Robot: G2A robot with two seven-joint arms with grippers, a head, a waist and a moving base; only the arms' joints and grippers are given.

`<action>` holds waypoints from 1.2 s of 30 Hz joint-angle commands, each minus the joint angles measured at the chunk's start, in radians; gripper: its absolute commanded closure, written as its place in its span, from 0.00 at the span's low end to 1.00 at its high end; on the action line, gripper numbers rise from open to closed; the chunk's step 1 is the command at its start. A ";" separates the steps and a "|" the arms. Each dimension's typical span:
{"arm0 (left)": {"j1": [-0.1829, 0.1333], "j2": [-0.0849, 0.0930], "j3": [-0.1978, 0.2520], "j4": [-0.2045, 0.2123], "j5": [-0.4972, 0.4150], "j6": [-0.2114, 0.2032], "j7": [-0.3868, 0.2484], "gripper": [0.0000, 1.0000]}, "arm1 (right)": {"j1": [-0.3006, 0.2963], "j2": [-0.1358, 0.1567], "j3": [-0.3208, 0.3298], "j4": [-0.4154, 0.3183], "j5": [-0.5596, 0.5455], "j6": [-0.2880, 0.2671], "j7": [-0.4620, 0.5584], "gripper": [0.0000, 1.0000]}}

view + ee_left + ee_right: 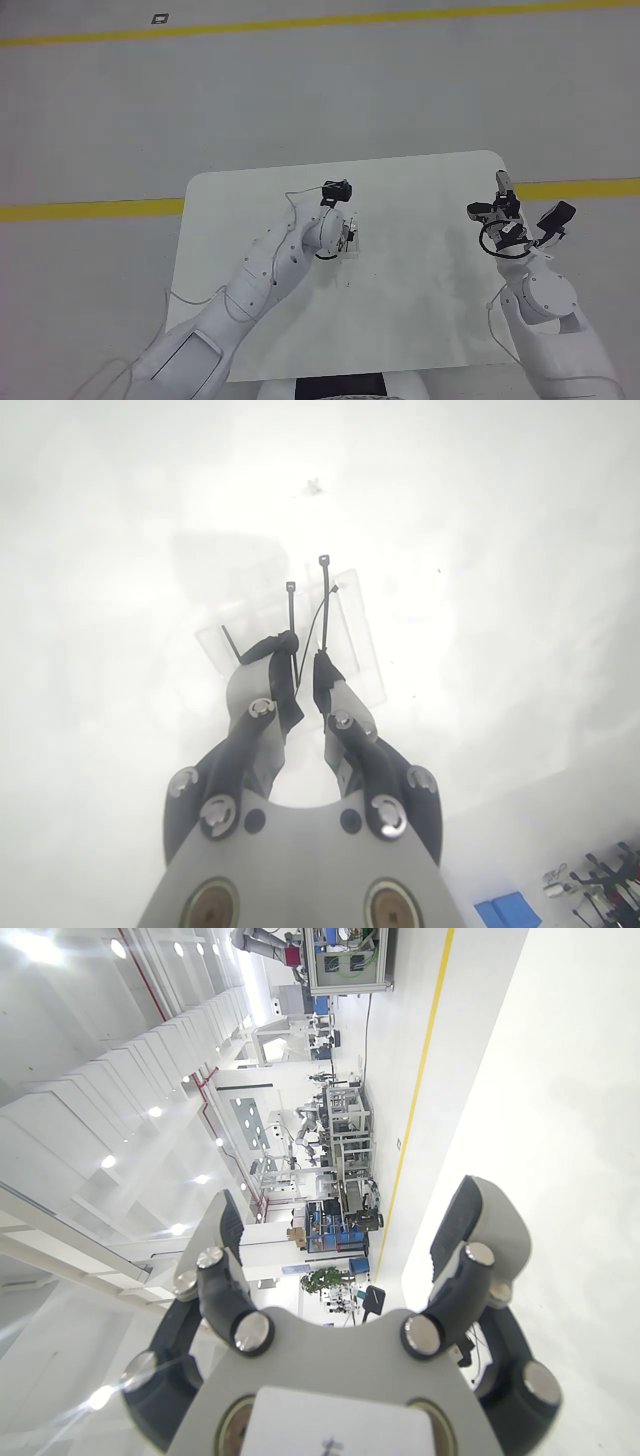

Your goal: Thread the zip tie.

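Just beyond the narrowly parted left claw [305, 652] lie zip ties [325, 600] on a clear tray [367, 650] — centre on a single one before closing, right claw [345, 1190] wide and empty

A white table [420, 300] stands over a yellow floor line [90, 209].

Top view: bright, even overhead light; white rounded table [420, 300] dull and greyish mid-frame. Left wrist view hazy with glare. Right wrist view: round ceiling lamps [109, 1160] flare, edges bow.
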 commanded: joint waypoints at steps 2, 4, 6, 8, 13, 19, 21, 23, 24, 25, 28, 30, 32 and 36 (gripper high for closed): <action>0.003 -0.011 -0.010 0.008 0.019 0.000 -0.004 0.89 | 0.000 0.000 0.000 0.000 0.000 0.000 0.000 0.00; 0.004 -0.018 -0.017 0.015 0.030 0.000 -0.008 0.89 | 0.000 0.000 0.000 0.000 0.000 0.000 0.000 0.00; 0.005 -0.024 -0.023 0.020 0.039 0.000 -0.010 0.88 | 0.000 0.000 0.000 0.000 0.000 0.000 0.000 0.00; 0.006 -0.030 -0.030 0.026 0.048 0.000 -0.011 0.89 | 0.000 0.000 0.000 0.000 0.000 0.000 0.000 0.00; 0.008 -0.043 -0.044 0.040 0.070 0.000 -0.012 0.95 | 0.000 0.000 0.000 0.000 0.000 0.000 0.000 0.00; 0.009 -0.056 -0.055 0.057 0.090 0.000 -0.011 0.88 | 0.000 0.000 0.000 0.000 0.000 0.000 0.000 0.00; 0.009 -0.060 -0.058 0.061 0.095 0.000 -0.012 0.83 | 0.000 0.000 0.000 0.000 0.000 0.000 0.000 0.00; 0.008 -0.064 -0.061 0.064 0.100 0.000 -0.013 0.81 | 0.000 0.000 0.000 0.000 0.000 0.000 0.000 0.00; 0.008 -0.066 -0.063 0.067 0.102 0.000 -0.013 0.81 | 0.000 0.000 0.000 0.000 0.000 0.000 0.000 0.00; 0.008 -0.067 -0.064 0.069 0.103 0.000 -0.013 0.81 | 0.000 0.000 0.000 0.000 0.000 0.000 0.000 0.00; 0.006 -0.072 -0.066 0.079 0.104 0.000 -0.012 0.81 | 0.000 0.000 0.000 0.000 0.000 0.000 0.000 0.00; 0.005 -0.075 -0.064 0.085 0.105 0.000 -0.011 0.81 | 0.000 0.000 0.000 0.000 0.000 0.000 0.000 0.00; 0.003 -0.077 -0.064 0.091 0.106 0.000 -0.009 0.81 | 0.000 0.000 0.000 0.000 0.000 0.000 0.000 0.00; -0.003 -0.082 -0.063 0.107 0.106 0.000 -0.004 0.81 | 0.000 0.000 0.000 0.000 0.000 0.000 0.000 0.00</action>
